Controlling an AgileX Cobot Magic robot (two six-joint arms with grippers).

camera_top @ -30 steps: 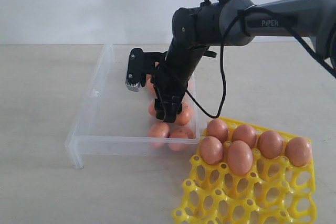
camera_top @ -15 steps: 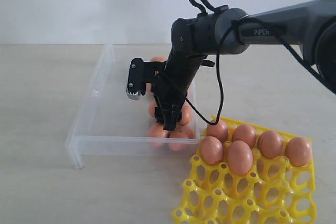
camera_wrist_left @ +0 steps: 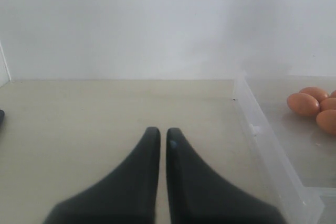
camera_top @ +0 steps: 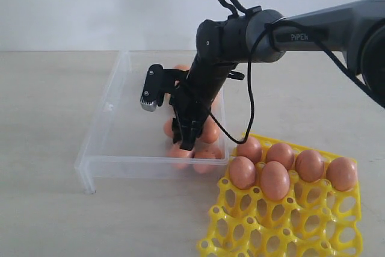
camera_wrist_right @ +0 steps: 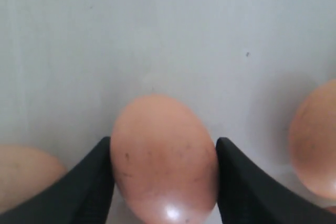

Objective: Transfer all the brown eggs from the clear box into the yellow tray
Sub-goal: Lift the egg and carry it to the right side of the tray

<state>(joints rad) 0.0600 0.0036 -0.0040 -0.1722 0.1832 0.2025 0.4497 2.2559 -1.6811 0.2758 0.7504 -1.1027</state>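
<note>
right gripper (camera_wrist_right: 164, 145) | jaws partway closed, touching both flanks of brown egg (camera_wrist_right: 163, 166); egg lies on clear box (camera_top: 105, 109) floor, near yellow tray (camera_top: 223, 195) | risk: uneven squeeze; smooth shell may slip or crack

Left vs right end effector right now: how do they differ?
The left end effector has its jaws together and is empty; the right end effector has fingers against both sides of a brown egg. The left is over bare table outside the clear box; the right is down inside it among other eggs. Both have black tapered fingers.
</note>
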